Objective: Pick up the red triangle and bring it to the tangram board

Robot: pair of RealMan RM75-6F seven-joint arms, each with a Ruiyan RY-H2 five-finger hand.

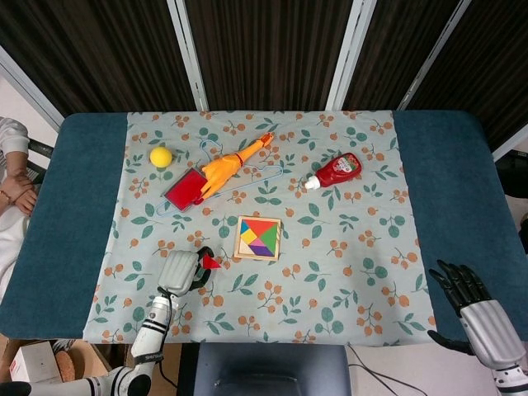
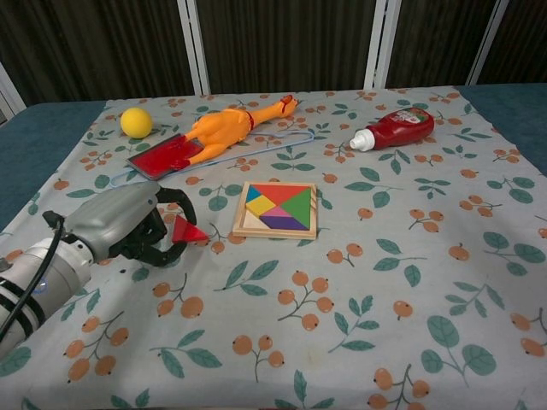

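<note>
The small red triangle [image 2: 186,230] is pinched in the dark fingertips of my left hand [image 2: 128,225], just above the cloth and a short way left of the tangram board. In the head view the triangle [image 1: 212,262] pokes out to the right of my left hand [image 1: 182,271]. The wooden tangram board [image 2: 278,210], filled with coloured pieces but for a gap at its near left corner, lies at the middle of the table, also seen as the tangram board [image 1: 258,238]. My right hand [image 1: 472,304] hangs open off the table's near right corner, holding nothing.
A rubber chicken [image 2: 231,125] lies over a red tray [image 2: 162,158] and a blue hanger [image 2: 282,138] at the back left. A yellow ball [image 2: 136,122] sits further left. A ketchup bottle [image 2: 395,128] lies at the back right. A person's arm [image 1: 12,177] shows at the far left.
</note>
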